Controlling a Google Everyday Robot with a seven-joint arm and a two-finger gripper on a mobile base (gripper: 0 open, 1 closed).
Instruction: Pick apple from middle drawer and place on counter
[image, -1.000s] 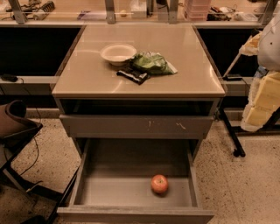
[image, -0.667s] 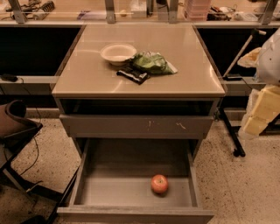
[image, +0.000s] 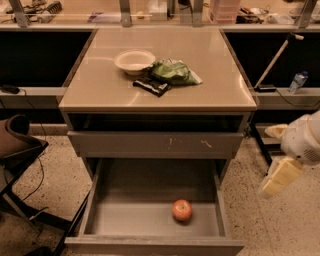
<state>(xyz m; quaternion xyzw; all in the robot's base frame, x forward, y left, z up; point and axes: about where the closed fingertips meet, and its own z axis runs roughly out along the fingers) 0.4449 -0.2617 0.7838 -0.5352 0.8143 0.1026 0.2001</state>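
Note:
The apple (image: 182, 210) is small, red-orange and lies on the floor of the open middle drawer (image: 125, 220), right of centre and near the front. The drawer is pulled far out below a grey drawer with scratch marks (image: 155, 144). The beige counter (image: 210, 60) tops the cabinet. My gripper (image: 279, 176), white with cream parts, hangs at the right edge of the view. It is outside the drawer, to the right of the apple, higher than it, and holds nothing that I can see.
On the counter stand a white bowl (image: 134, 61), a green bag (image: 175, 72) and a dark packet (image: 151, 86). A dark chair (image: 15, 145) is at the left. A cluttered workbench (image: 75, 12) runs behind. A bottle (image: 298, 81) and a leaning pole (image: 275, 60) are at the right.
My arm and gripper have come down along the right edge, from above the counter to about counter height. The apple and the drawer have not moved.

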